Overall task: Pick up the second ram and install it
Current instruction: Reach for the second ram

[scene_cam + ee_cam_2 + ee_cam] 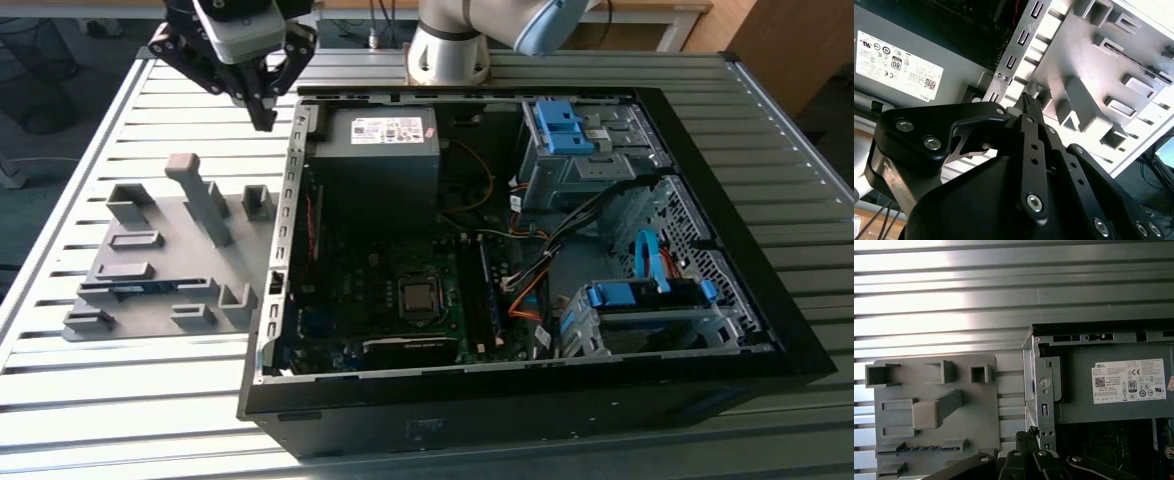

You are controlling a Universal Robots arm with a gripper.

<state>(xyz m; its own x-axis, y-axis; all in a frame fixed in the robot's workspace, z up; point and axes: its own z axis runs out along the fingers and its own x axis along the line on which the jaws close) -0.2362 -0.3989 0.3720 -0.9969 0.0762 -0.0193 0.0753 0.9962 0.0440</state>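
Note:
The second ram (131,291) is a thin blue-green strip standing on edge in a slot near the front of the grey plastic fixture (200,310), at the exterior view's left. In the first wrist view the ram (919,448) shows as a dark blue line in the fixture (979,405). My gripper (263,120) hangs shut and holds nothing. It is above the table, behind the fixture, by the back left corner of the open computer case (280,330). Its fingertips (1026,100) meet in a point in the second wrist view, as do the same fingertips (1029,432) in the first.
The case lies open with the motherboard (400,290), CPU socket (419,296) and memory slots (483,290) exposed. A grey power supply (380,135) sits at its back, blue drive cages (574,130) to the right. The fixture's tall post (200,195) stands upright. My arm's base (447,55) is behind the case.

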